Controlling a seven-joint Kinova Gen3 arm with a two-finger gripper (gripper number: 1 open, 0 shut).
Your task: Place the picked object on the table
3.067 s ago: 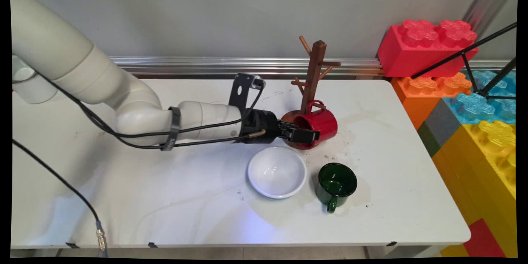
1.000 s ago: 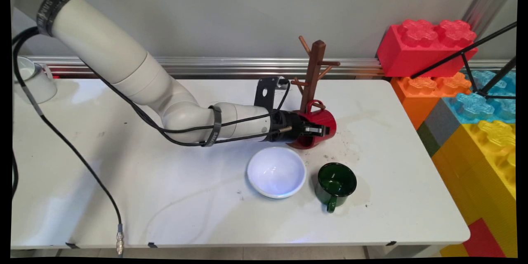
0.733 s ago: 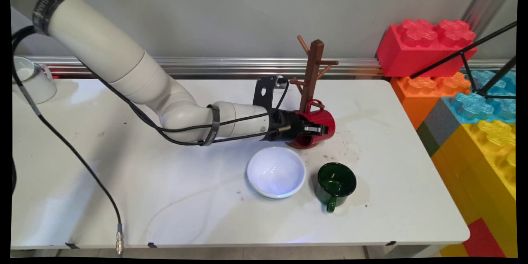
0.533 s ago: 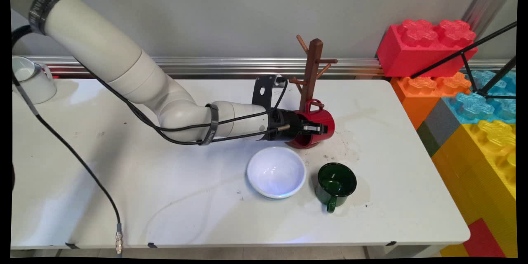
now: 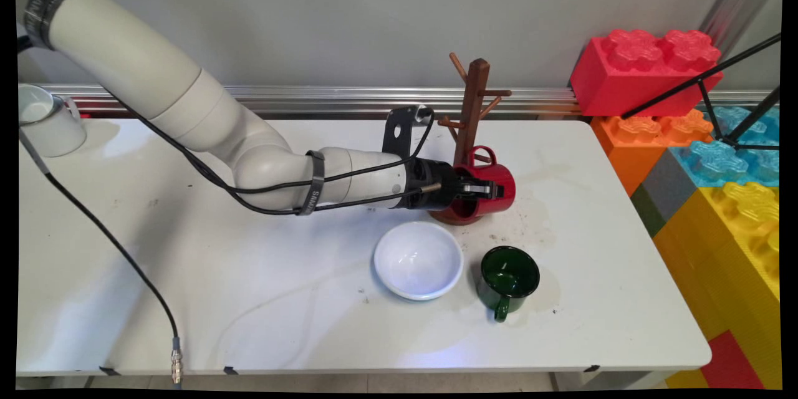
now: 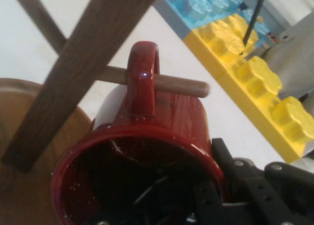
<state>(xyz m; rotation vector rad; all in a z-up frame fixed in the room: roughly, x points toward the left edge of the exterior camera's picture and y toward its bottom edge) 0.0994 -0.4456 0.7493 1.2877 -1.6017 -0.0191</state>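
Your claw [image 5: 481, 188] is pinching the wall of the red mug [image 5: 492, 182], with one finger inside the mouth and the other outside, as the hand view confirms. Compared with half a second ago, the mug has shifted slightly to the right and a little upward along the wooden mug tree [image 5: 472, 113]. In the hand view the mug's handle [image 6: 142, 77] is now looped over a lower peg [image 6: 181, 86] of the tree, with the peg passing through the handle opening. The mug lies on its side, mouth toward the arm, just above the tree's round base [image 5: 450, 216]. Note that the tree post hardly moved during the preceding second and still stands near upright. The white bowl [image 5: 418, 260] and the green mug [image 5: 507, 280] sit on the desk [image 5: 249, 299] in front of the tree, unmoved. A white cup [image 5: 43, 121] stands at the far left edge.
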